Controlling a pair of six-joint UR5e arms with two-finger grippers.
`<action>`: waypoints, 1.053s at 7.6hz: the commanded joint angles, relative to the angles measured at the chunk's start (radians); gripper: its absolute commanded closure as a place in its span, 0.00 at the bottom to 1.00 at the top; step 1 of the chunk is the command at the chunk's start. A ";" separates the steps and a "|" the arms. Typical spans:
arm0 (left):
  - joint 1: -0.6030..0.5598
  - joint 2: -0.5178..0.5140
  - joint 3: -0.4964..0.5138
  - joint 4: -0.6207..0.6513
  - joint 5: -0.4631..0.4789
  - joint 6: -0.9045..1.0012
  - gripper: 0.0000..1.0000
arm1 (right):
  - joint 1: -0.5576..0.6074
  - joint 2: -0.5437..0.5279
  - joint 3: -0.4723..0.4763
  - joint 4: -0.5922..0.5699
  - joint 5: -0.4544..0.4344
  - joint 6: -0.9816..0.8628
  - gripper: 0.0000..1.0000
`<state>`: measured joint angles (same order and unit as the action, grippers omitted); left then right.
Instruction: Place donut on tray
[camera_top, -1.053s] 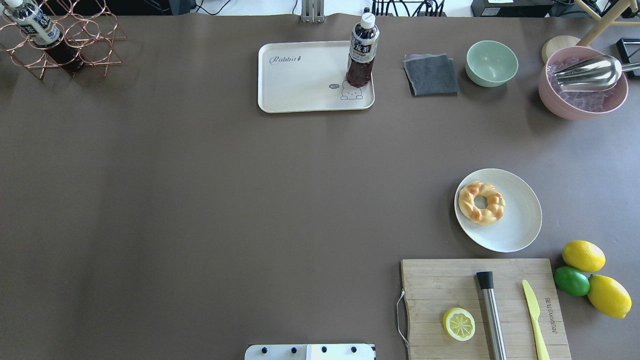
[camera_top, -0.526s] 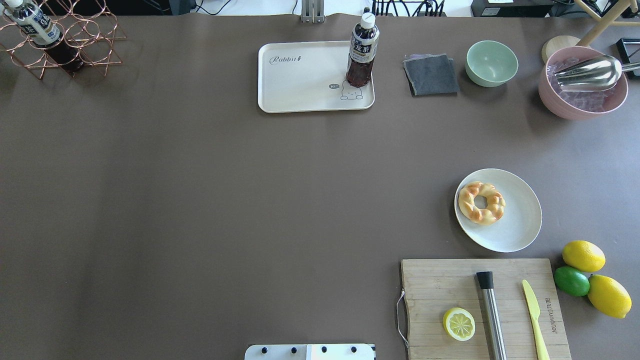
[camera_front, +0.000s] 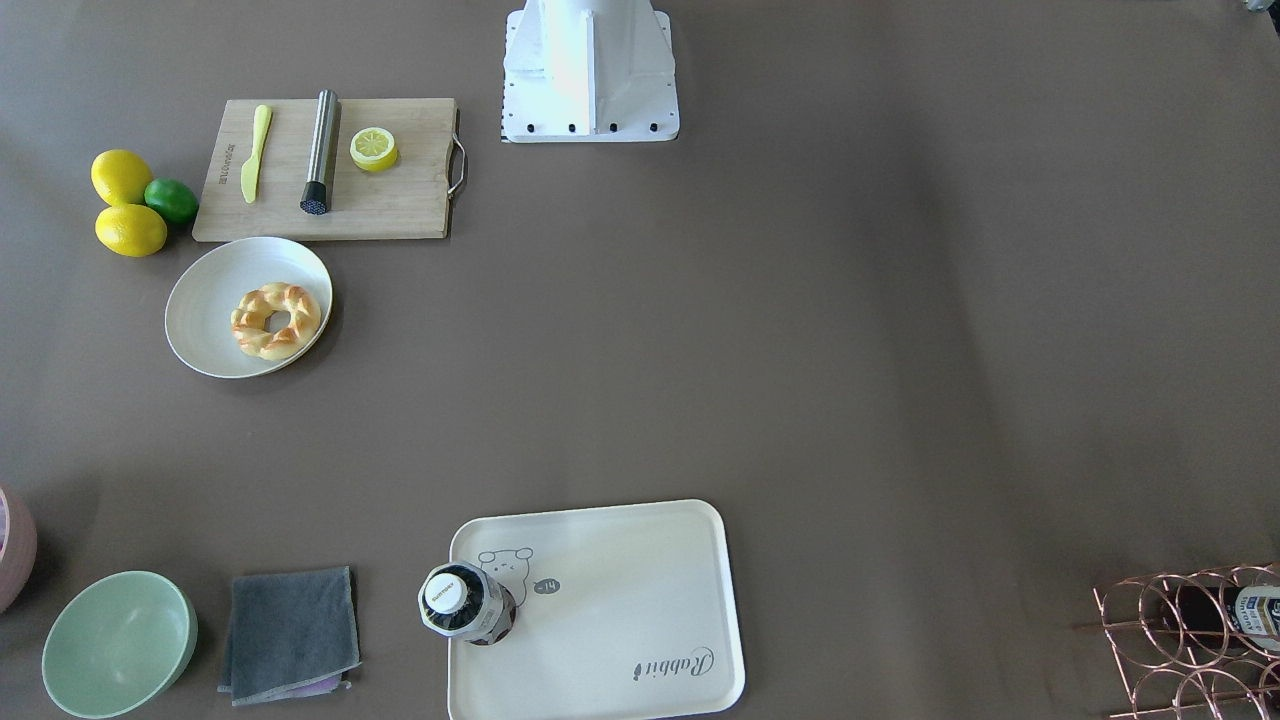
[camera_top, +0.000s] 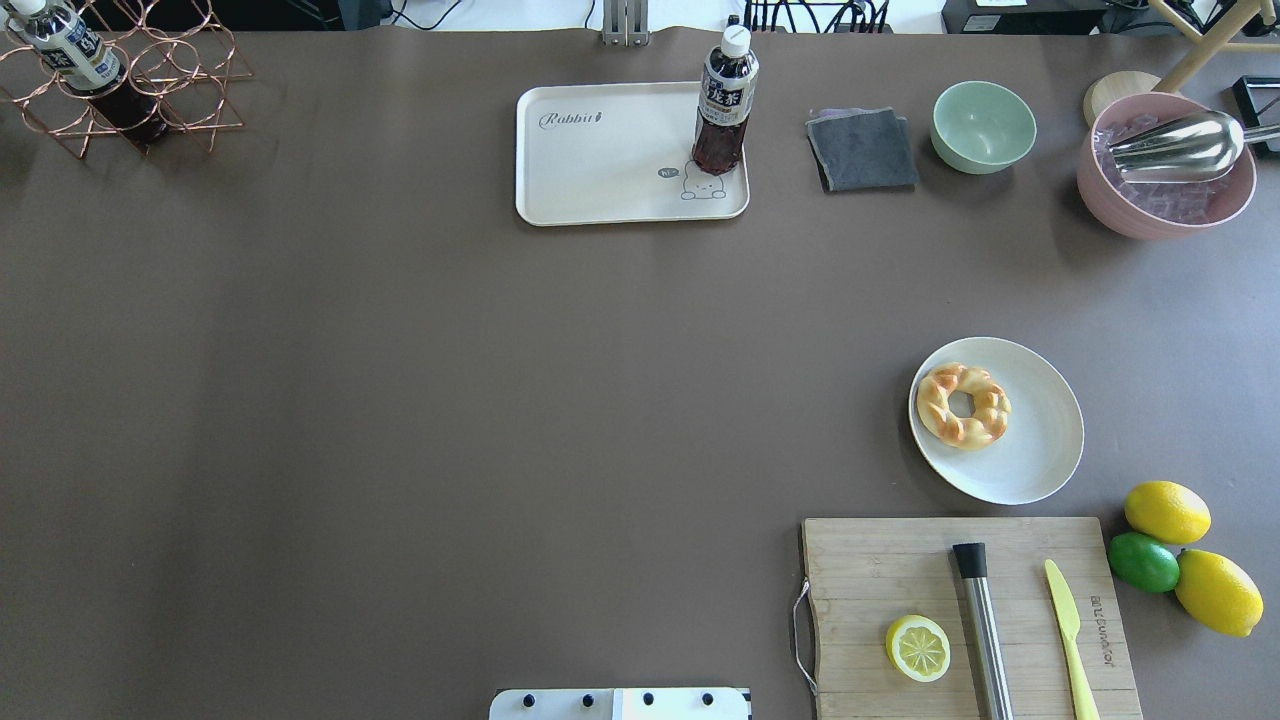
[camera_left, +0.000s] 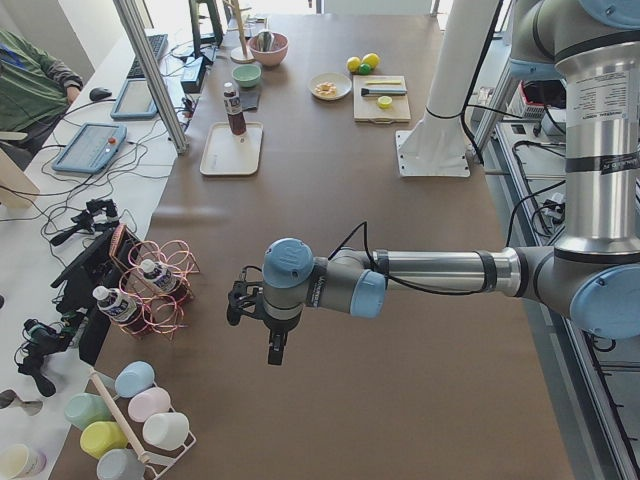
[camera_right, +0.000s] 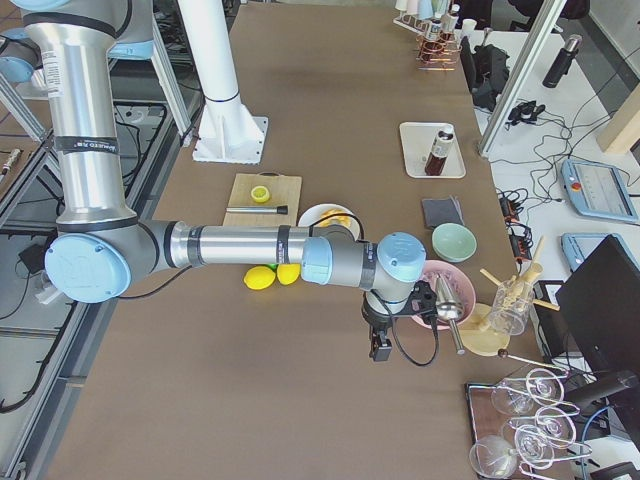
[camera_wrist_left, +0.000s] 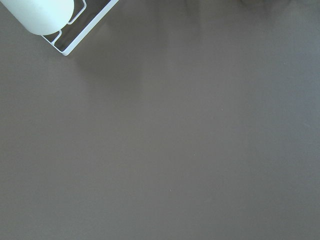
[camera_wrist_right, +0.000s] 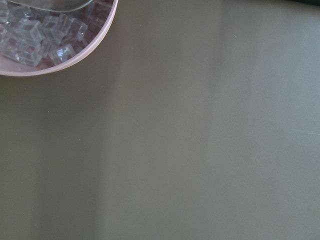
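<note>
The golden-brown braided donut (camera_top: 963, 404) lies on the left part of a round white plate (camera_top: 1040, 440) at the table's right side; it also shows in the front view (camera_front: 275, 320). The cream tray (camera_top: 600, 160) with the bear drawing and "Rabbit" script sits at the far middle, also in the front view (camera_front: 620, 600). A dark drink bottle (camera_top: 724, 105) stands on the tray's right near corner. My left gripper (camera_left: 275, 345) hangs over the table's left end, my right gripper (camera_right: 380, 350) over its right end. I cannot tell whether either is open or shut.
A wooden cutting board (camera_top: 880, 570) holds a lemon half (camera_top: 918, 648), a metal rod and a yellow knife. Two lemons and a lime (camera_top: 1143, 561) lie beside it. A grey cloth (camera_top: 862, 149), a green bowl (camera_top: 983, 126), a pink ice bowl (camera_top: 1165, 165) and a copper rack (camera_top: 130, 85) stand at the back.
</note>
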<state>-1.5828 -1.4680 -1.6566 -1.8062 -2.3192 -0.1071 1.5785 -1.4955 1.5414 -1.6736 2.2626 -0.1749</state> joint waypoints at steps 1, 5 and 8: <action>0.000 -0.041 0.020 -0.024 0.000 -0.005 0.01 | 0.000 0.006 0.009 0.000 0.002 -0.001 0.00; -0.003 -0.045 0.008 -0.033 -0.090 0.003 0.01 | -0.002 -0.005 0.028 0.091 0.071 0.002 0.00; -0.003 -0.051 0.005 -0.087 -0.187 -0.006 0.02 | -0.072 -0.008 0.084 0.104 0.124 0.168 0.00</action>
<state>-1.5864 -1.5132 -1.6432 -1.8790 -2.4797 -0.1105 1.5605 -1.4965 1.5818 -1.5782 2.3670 -0.1280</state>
